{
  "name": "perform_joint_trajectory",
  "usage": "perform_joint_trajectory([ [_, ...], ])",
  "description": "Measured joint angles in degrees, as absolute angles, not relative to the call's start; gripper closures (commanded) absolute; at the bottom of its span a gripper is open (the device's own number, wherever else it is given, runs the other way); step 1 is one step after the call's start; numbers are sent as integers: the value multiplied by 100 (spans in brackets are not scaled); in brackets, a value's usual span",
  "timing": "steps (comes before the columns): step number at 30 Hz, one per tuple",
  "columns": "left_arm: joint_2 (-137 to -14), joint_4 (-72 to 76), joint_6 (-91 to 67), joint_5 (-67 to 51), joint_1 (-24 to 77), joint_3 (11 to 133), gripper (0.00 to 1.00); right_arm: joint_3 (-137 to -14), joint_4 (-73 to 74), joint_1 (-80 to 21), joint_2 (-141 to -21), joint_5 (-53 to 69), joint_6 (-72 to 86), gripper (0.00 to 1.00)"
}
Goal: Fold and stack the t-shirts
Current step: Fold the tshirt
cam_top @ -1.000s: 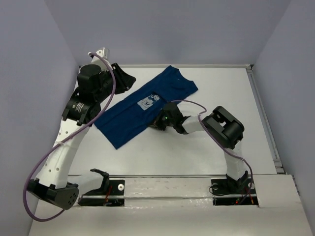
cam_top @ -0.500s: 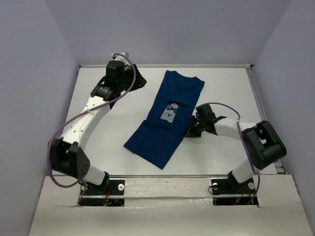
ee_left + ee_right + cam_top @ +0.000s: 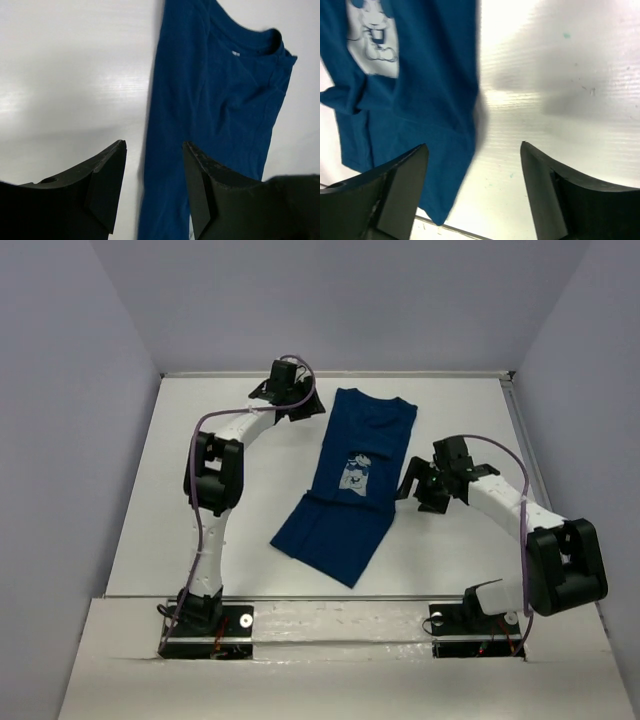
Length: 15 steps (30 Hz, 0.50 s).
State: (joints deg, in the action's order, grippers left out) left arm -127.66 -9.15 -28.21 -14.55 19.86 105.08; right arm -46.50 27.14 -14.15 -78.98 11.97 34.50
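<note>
"Where was your left claw?"

"At the far side of the table. My left claw stood just left of the collar and nearer to it than half a second before. Its jaws were parted and gripped nothing; from the wrist I saw only bare table and much of the shirt, collar included, below them."

"And the t-shirt?"

"The t-shirt lay flat mid-table, collar far and hem near, slanting toward the left, with its pale print facing up. A second earlier it had lain far more crosswise."

"Your right claw?"

"My right claw had let go — jaws wide and empty, just right of the shirt's edge. Half a second before it had been touching the cloth."
</note>
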Motion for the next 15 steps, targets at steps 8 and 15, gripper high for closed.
perform_joint_trajectory([
  [8, -14733, -1127, -2961, -1900, 1975, 12634, 59, -5009, 2877, -1382, -7531, 1415, 3089, 27],
  [15, -15067, -825, -3347, -2333, 1981, 12888, 87, -5002, 2985, -1382, -7273, 1645, 3039, 27],
])
